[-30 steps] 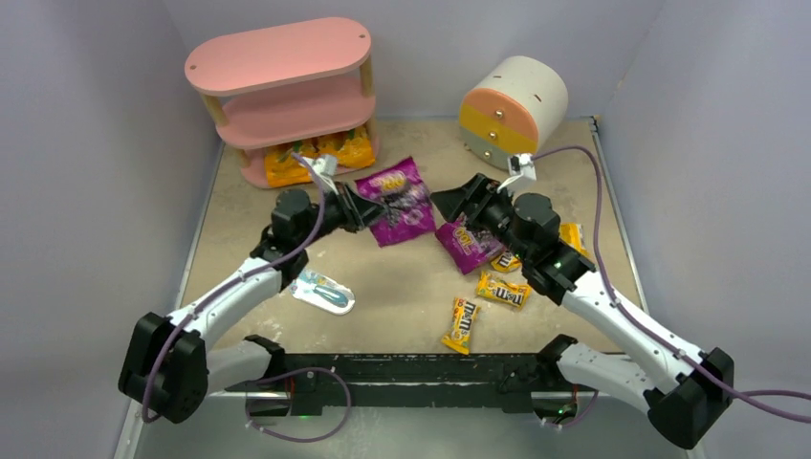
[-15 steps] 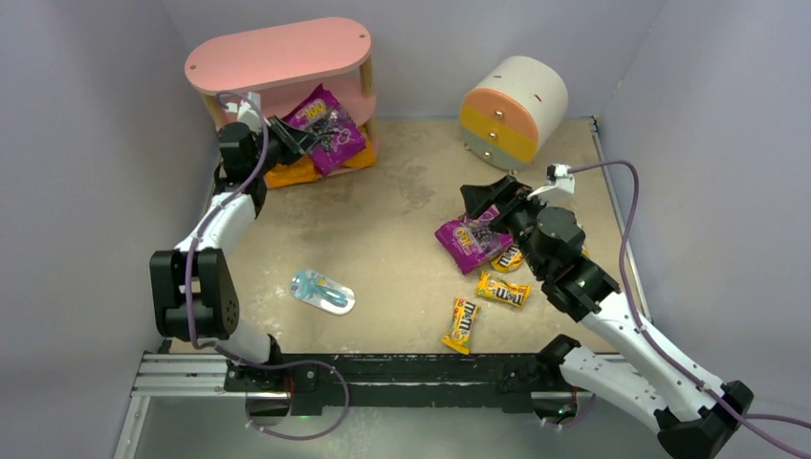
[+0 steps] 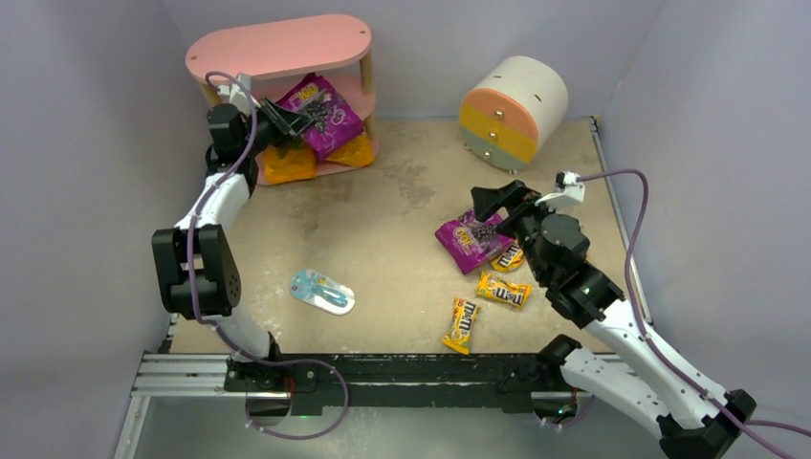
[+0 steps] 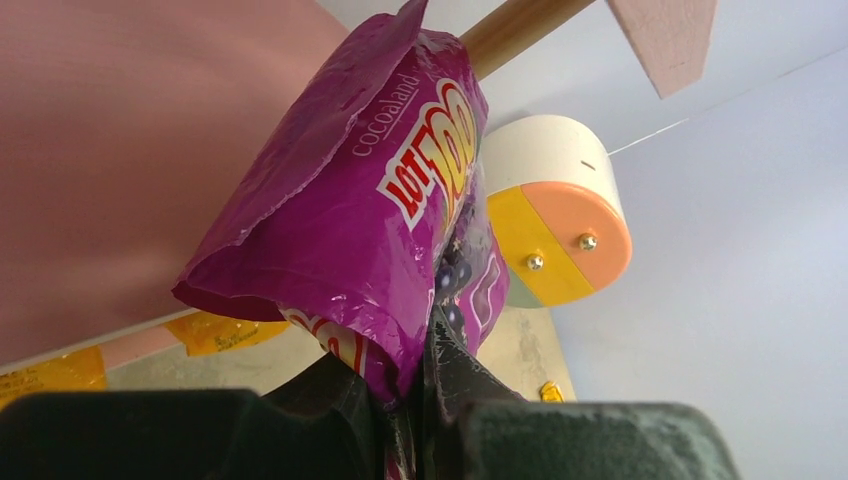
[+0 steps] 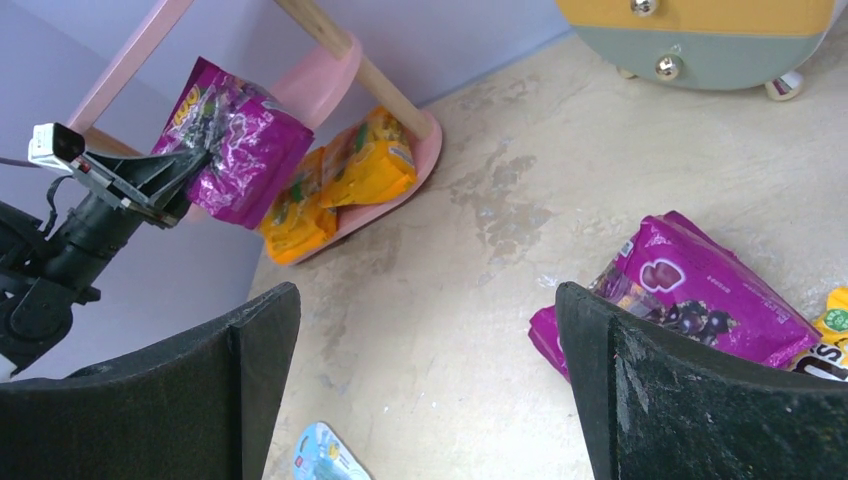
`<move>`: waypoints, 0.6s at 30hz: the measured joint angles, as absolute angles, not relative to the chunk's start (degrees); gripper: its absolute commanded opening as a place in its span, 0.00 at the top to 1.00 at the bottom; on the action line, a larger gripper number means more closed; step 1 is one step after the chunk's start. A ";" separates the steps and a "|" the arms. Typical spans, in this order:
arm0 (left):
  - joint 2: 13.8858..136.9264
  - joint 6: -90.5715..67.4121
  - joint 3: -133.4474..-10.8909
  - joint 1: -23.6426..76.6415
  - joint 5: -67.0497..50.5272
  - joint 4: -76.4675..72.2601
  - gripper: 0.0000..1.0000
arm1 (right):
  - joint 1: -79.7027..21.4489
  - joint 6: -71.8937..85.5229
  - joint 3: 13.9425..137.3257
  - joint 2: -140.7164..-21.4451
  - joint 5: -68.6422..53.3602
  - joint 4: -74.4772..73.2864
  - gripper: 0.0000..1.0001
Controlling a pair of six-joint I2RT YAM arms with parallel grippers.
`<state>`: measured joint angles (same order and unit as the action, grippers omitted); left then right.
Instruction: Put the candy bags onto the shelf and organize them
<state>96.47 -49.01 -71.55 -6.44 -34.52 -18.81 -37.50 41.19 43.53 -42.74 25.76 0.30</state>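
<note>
One purple grape bag [image 4: 370, 220]: I am pinching it in my left gripper [image 4: 410, 400] before the pink shelf's [image 3: 277, 48] middle tier.
Wooden post [image 4: 520, 25]: I should be steering clear, entering flat.
Right gripper [image 5: 425, 300]: hanging spread wide.

Pale lilac walls [image 3: 86, 239] on 3 sides, beige tabletop [image 3: 383, 258] w/ dark scuffs & worn patches (worst toward back centre), round cream cabinet [image 3: 521, 91] at back right, orange & yellow drawer fronts w/ small metal knobs, short feet, soft even light, black rail [image 3: 402, 368] along near edge
</note>
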 measured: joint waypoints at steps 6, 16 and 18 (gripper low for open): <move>99.42 -53.39 -72.86 -7.60 -36.93 -23.11 1.00 | -37.50 40.86 43.53 -42.74 26.04 0.36 0.01; 102.26 -66.41 -70.72 -10.48 -40.80 -35.57 1.00 | -37.50 40.84 43.53 -42.72 26.02 0.34 0.01; 102.45 -67.11 -70.72 -10.63 -41.36 -36.25 1.00 | -37.50 40.84 43.53 -42.72 26.02 0.34 0.01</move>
